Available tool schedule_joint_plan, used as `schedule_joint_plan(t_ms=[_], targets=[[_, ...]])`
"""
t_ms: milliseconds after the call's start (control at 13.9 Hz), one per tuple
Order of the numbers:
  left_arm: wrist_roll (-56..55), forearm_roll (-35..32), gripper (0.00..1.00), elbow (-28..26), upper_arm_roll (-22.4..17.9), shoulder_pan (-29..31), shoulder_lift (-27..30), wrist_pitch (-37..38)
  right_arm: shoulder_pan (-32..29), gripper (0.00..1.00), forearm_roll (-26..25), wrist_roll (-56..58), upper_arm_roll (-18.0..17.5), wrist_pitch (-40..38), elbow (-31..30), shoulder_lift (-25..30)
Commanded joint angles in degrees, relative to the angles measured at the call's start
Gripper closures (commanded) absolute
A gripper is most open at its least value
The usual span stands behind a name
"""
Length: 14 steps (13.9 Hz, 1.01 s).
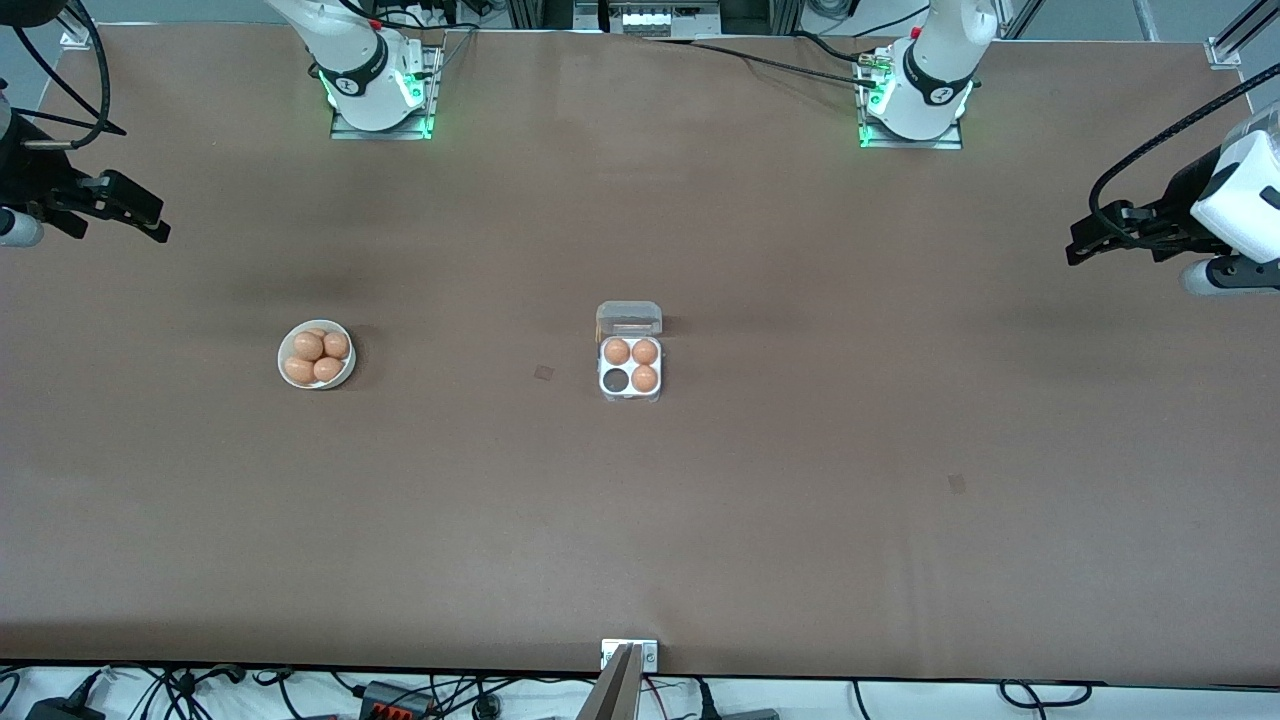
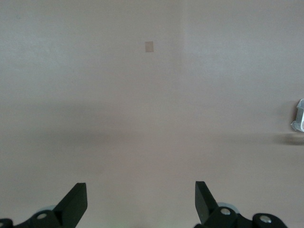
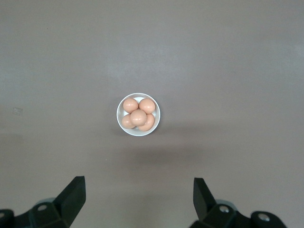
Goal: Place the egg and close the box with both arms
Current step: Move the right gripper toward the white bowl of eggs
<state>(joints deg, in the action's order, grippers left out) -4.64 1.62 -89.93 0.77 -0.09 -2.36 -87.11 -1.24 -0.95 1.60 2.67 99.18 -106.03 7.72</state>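
Observation:
The clear egg box (image 1: 631,396) sits mid-table with its lid (image 1: 629,319) standing open. Three brown eggs (image 1: 644,352) fill its cells; the cell (image 1: 614,380) nearest the front camera, toward the right arm's end, is empty. A round white bowl (image 1: 283,366) with several brown eggs (image 1: 308,347) stands toward the right arm's end. My right gripper (image 1: 160,230) hangs open and empty in the air at that end; its wrist view shows the bowl (image 3: 138,133) ahead of its gripper (image 3: 139,197). My left gripper (image 1: 1075,250) is open and empty (image 2: 141,199) over the left arm's end; the box (image 2: 299,116) just shows at its view's edge.
Small square patches mark the brown table top (image 1: 543,373) (image 1: 957,484); one shows in the left wrist view (image 2: 149,46). A metal bracket (image 1: 629,655) sits at the table edge nearest the front camera. Both arm bases (image 1: 380,95) (image 1: 915,100) stand along the edge farthest from the front camera.

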Motion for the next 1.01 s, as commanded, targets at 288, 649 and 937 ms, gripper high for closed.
schedule_joint_plan(t_ms=[288, 649, 937], targets=[[-0.02, -0.39, 0.00, 0.28, 0.11, 0.18, 0.34, 0.63, 0.10, 0.00, 0.42, 0.86, -1.00, -0.83, 0.65, -0.85], [-0.02, -0.48, 0.00, 0.28, 0.11, 0.18, 0.34, 0.63, -0.60, 0.00, 0.86, 0.25, -0.56, 1.00, 2.66, -11.46], [0.07, -0.39, 0.00, 0.45, 0.11, 0.18, 0.25, 0.72, -0.60, 0.00, 1.04, -0.02, -0.64, 4.44, 4.08, -21.23]])
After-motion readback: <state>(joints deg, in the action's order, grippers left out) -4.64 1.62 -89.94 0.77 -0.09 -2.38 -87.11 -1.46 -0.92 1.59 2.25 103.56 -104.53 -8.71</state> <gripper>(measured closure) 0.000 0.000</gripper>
